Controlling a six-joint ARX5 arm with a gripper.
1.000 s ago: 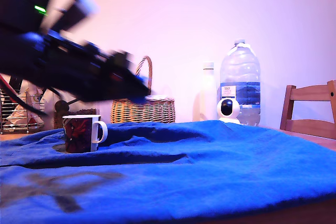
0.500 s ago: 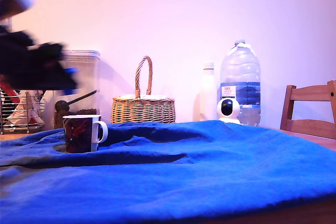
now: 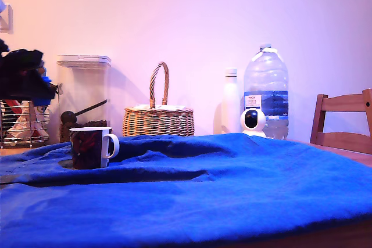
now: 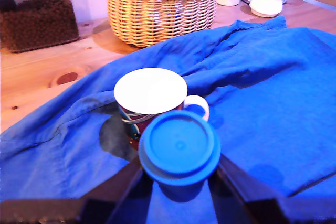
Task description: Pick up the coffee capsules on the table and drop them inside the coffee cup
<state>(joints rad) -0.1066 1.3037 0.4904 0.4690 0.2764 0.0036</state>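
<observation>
Blue capsule (image 4: 179,148) pinched between the dark jaws of the gripper (image 4: 178,182), flat round face turned toward the wrist camera, one jaw pressed against each side of it. Held in the air above the mug (image 4: 152,103), overlapping the mug's near edge and handle in the wrist view, not touching the rim so far as can be told. In the exterior view, only a sliver of blue visible at the tip of the gripper (image 3: 40,85), well above the mug (image 3: 93,147) and toward the exterior view's left of it.

Mug upright on the blue cloth (image 3: 232,184), white inside, nothing visible in it, dark reddish pattern outside, white handle pointing to the exterior view's right. Cloth wrinkled and bunched around the mug, draped over the wooden table (image 4: 47,87), bare wood showing behind the mug.

Behind the mug, a wicker basket (image 3: 158,117) with a tall handle. To the exterior view's left of the basket, a clear lidded canister (image 3: 84,94) with dark contents at its bottom and a scoop. Beyond the basket toward the exterior view's right, a white bottle (image 3: 231,101), a small white round camera (image 3: 253,121) and a large water jug (image 3: 266,88). Farthest from the mug on that side, a wooden chair (image 3: 343,123). At the exterior view's left edge, a wire rack (image 3: 20,126) behind the arm.
</observation>
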